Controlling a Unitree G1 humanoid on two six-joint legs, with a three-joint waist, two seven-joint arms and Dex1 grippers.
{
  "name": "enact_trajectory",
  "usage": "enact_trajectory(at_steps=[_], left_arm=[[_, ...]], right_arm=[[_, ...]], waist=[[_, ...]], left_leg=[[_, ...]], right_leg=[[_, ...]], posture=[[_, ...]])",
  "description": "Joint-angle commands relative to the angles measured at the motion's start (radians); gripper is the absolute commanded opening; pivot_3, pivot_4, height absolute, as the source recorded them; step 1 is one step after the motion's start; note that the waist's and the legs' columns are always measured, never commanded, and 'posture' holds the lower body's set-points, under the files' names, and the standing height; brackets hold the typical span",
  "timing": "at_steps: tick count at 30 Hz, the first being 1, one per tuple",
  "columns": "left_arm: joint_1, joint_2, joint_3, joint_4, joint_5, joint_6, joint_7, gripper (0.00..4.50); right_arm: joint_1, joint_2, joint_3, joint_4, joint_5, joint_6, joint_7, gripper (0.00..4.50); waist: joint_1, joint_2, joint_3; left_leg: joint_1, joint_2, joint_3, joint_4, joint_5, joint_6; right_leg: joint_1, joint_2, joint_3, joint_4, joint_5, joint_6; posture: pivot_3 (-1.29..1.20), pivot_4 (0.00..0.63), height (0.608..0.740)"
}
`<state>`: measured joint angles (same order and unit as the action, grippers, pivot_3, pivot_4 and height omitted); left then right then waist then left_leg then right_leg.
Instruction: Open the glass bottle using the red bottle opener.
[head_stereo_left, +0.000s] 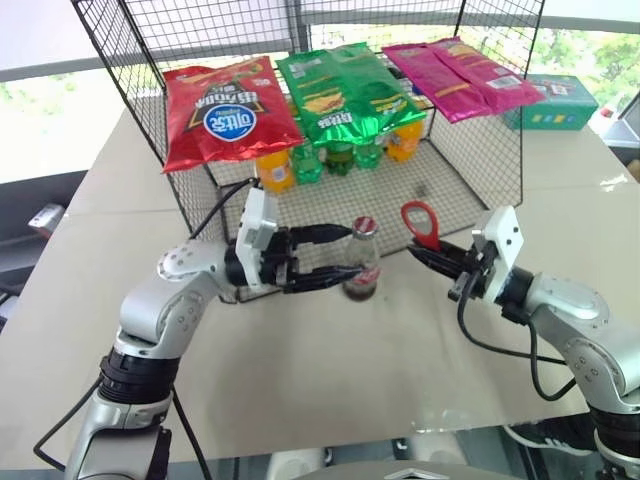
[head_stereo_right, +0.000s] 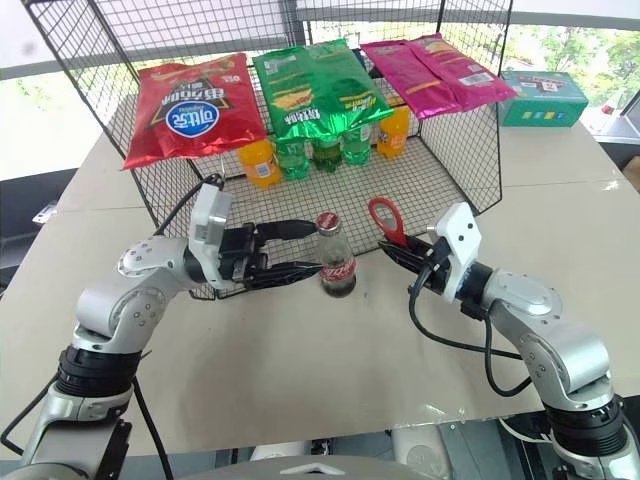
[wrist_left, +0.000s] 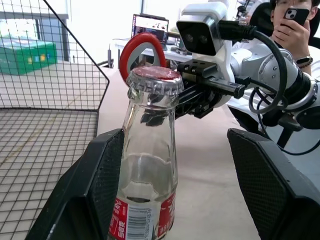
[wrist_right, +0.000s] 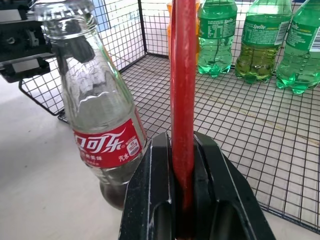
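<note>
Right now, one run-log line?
left hand: open around glass bottle | right hand: shut on red bottle opener | cap: on

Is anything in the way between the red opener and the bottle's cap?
No. The red opener in the right gripper is held up beside the glass bottle, apart from it. Only open air lies between its ring and the cap.
</note>
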<state>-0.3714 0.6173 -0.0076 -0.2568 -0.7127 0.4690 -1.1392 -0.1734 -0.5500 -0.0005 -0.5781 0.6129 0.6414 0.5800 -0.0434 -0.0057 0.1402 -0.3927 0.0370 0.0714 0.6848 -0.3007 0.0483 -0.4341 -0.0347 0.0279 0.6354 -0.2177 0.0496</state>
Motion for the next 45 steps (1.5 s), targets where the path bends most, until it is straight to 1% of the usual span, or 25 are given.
enact_trajectory(at_steps=[1, 8, 14, 21, 25, 30, 34, 38, 40, 42, 45], left_arm=[[-0.022, 0.0, 0.046, -0.024, -0.006, -0.022, 0.018, 3.4], [-0.023, -0.01, 0.058, -0.041, -0.003, -0.011, 0.098, 3.4], [-0.037, 0.002, 0.071, -0.039, -0.01, 0.007, 0.142, 3.4], [-0.026, 0.015, 0.086, -0.05, -0.027, 0.033, 0.131, 3.4], [-0.015, 0.023, 0.104, -0.046, -0.045, 0.039, 0.11, 3.4], [-0.008, 0.004, 0.142, -0.064, -0.077, 0.036, 0.132, 3.4], [0.045, 0.004, 0.17, -0.139, -0.135, 0.075, 0.167, 3.4], [0.124, 0.023, 0.161, -0.213, -0.168, 0.115, 0.171, 3.4], [0.163, 0.023, 0.137, -0.238, -0.146, 0.104, 0.167, 3.4], [0.183, -0.007, 0.08, -0.236, -0.072, 0.064, 0.192, 3.4], [0.188, -0.032, 0.03, -0.213, 0.01, 0.017, 0.216, 3.4]], right_arm=[[0.001, -0.005, -0.023, -0.02, 0.001, -0.017, 0.006, 0.0], [0.008, -0.005, -0.027, -0.026, 0.002, -0.012, 0.005, 0.0], [0.006, -0.004, -0.024, -0.023, 0.002, -0.013, 0.007, 0.0], [0.003, -0.004, -0.021, -0.023, 0.003, -0.011, 0.008, 0.0], [0.008, -0.004, -0.022, -0.03, 0.005, -0.008, 0.007, 0.0], [0.014, -0.003, -0.023, -0.037, 0.006, -0.007, 0.003, 0.0], [0.017, -0.002, -0.023, -0.043, 0.006, -0.007, 0.0, 0.0], [0.018, -0.003, -0.026, -0.045, 0.007, -0.005, 0.0, 0.0], [0.018, -0.003, -0.025, -0.044, 0.006, -0.005, 0.001, 0.0], [0.012, -0.004, -0.023, -0.036, 0.004, -0.007, 0.007, 0.0], [0.005, -0.005, -0.023, -0.033, 0.002, -0.006, 0.008, 0.0]], waist=[[0.0, 0.0, 0.0], [0.001, 0.0, 0.0], [0.001, 0.0, 0.0], [0.012, -0.001, 0.0], [0.028, -0.001, 0.0], [0.032, -0.001, 0.0], [0.031, -0.002, 0.0], [0.031, -0.002, 0.0], [0.031, -0.002, 0.0], [0.033, -0.002, 0.0], [0.036, -0.003, 0.0]], left_leg=[[0.0, 0.0, 0.0, 0.0, 0.0, 0.0], [0.002, 0.0, 0.0, 0.003, 0.0, 0.0], [0.005, 0.0, 0.001, 0.003, 0.0, 0.0], [0.008, 0.0, 0.002, 0.003, 0.0, 0.001], [0.008, 0.0, 0.002, 0.004, 0.0, 0.001], [0.008, 0.0, 0.002, 0.004, 0.0, 0.0], [0.008, 0.0, 0.002, 0.004, 0.0, 0.001], [0.008, 0.0, 0.002, 0.003, 0.0, 0.001], [0.008, 0.0, 0.002, 0.003, 0.0, 0.001], [0.009, 0.0, 0.002, 0.003, 0.0, 0.001], [0.009, 0.0, 0.002, 0.004, -0.002, 0.004]], right_leg=[[0.0, 0.0, 0.0, 0.001, 0.0, 0.0], [0.0, 0.0, 0.002, 0.005, 0.0, 0.0], [0.001, 0.001, 0.004, 0.007, 0.0, 0.0], [0.004, 0.001, 0.005, 0.007, 0.0, 0.0], [0.004, 0.001, 0.005, 0.007, 0.0, 0.0], [0.004, 0.001, 0.005, 0.008, 0.0, 0.0], [0.004, 0.001, 0.005, 0.007, 0.0, 0.0], [0.004, 0.001, 0.005, 0.007, 0.0, 0.0], [0.004, 0.001, 0.005, 0.007, 0.0, -0.001], [0.005, 0.001, 0.005, 0.007, 0.0, -0.001], [0.006, 0.001, 0.005, 0.007, 0.0, -0.001]], posture=[[0.0, 0.15, 0.74], [0.0, 0.15, 0.74], [0.0, 0.15, 0.74], [0.0, 0.15, 0.74], [0.0, 0.15, 0.74], [0.0, 0.15, 0.74], [0.0, 0.15, 0.74], [0.0, 0.15, 0.74], [0.0, 0.15, 0.74], [0.0, 0.15, 0.74], [0.0, 0.15, 0.74]])
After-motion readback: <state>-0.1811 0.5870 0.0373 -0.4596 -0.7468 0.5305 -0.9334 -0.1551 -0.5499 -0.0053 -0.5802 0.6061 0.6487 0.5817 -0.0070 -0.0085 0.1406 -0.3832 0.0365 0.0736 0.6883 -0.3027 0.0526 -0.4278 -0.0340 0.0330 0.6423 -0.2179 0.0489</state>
